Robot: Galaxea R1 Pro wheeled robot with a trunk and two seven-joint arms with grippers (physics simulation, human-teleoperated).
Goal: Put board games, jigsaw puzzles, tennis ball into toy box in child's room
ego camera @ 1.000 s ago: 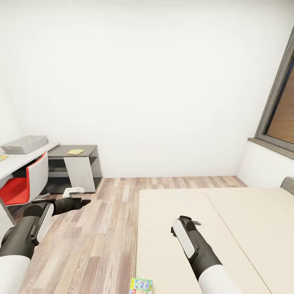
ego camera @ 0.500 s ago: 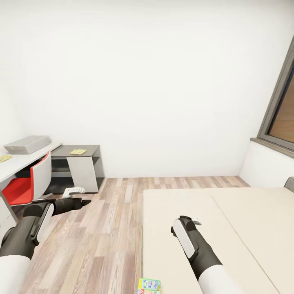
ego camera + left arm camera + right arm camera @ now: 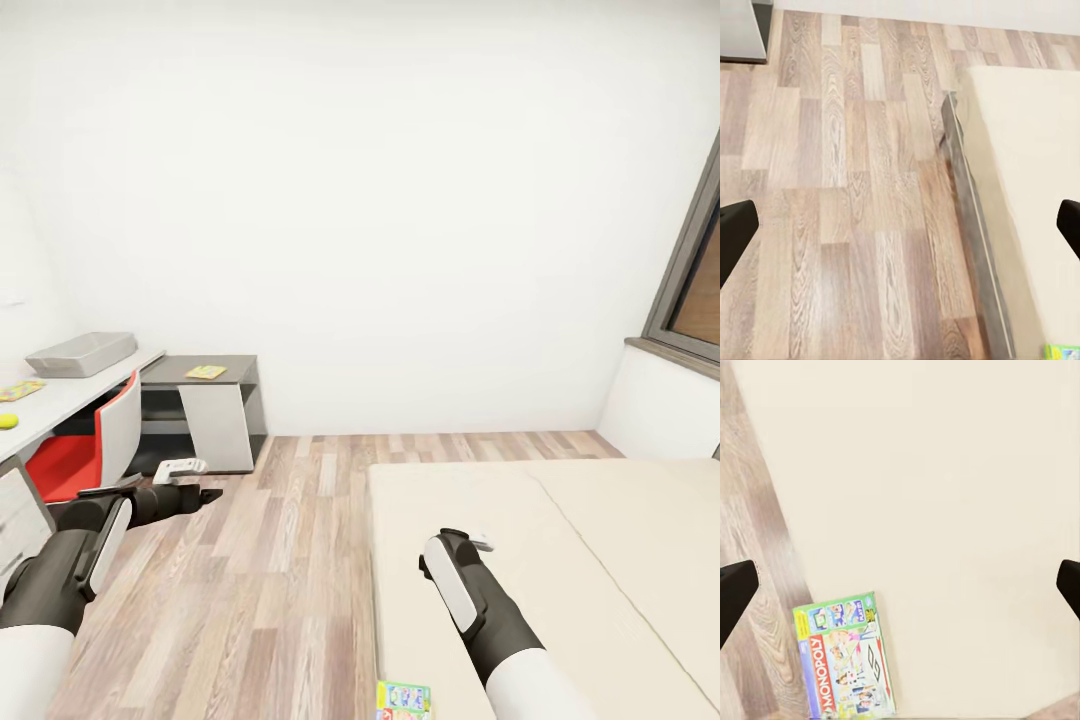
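- A red chair [image 3: 70, 455] with a white-grey back shell is standing at the left of the room, its back turned toward the dark grey side unit [image 3: 205, 408].
- The dark grey side unit is sitting against the white wall [image 3: 380, 200], just beyond the red chair, with a pale panel on its front.
- A wood-plank floor [image 3: 260, 570] is stretching from the side unit's foot toward the camera; in the left wrist view the same planks [image 3: 847, 195] are showing brown and grey grain.
- A grey-framed window [image 3: 690, 290] is showing far across the room from the side unit, with a grey ledge [image 3: 660, 405] running under it.
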